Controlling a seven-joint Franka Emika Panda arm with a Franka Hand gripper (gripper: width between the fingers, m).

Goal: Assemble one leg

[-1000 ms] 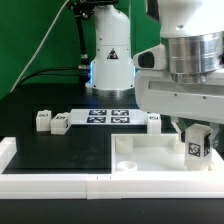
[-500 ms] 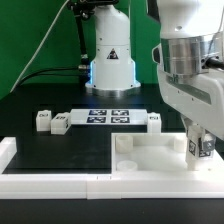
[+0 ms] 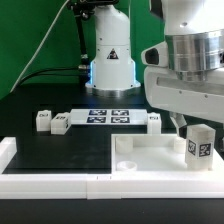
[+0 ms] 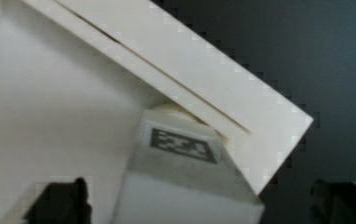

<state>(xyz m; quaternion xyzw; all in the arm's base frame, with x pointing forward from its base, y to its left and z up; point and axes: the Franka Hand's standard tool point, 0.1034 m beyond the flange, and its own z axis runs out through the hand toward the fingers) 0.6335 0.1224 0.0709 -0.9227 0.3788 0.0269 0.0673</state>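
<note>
One leg [image 3: 197,143], a small white block with a marker tag, stands upright at the corner of the large white square panel [image 3: 150,155] on the exterior view's right. My gripper [image 3: 193,128] hangs right over it. In the wrist view the leg [image 4: 189,160] sits between my two dark fingertips [image 4: 59,200], with a gap on each side, so the gripper [image 4: 201,205] is open around it. The panel [image 4: 50,100] fills most of that view. Whether the leg's peg sits in a hole is hidden.
Three more legs lie on the black table: two on the left [image 3: 42,120] [image 3: 60,124] and one [image 3: 153,120] behind the panel. The marker board [image 3: 105,116] lies between them. A white L-shaped fence [image 3: 50,180] borders the front. The arm's base [image 3: 110,60] stands behind.
Half a second ago the gripper sat turned, opening around the leg. Now it has turned back, with its fingers apart. The leg stays standing on the panel.
</note>
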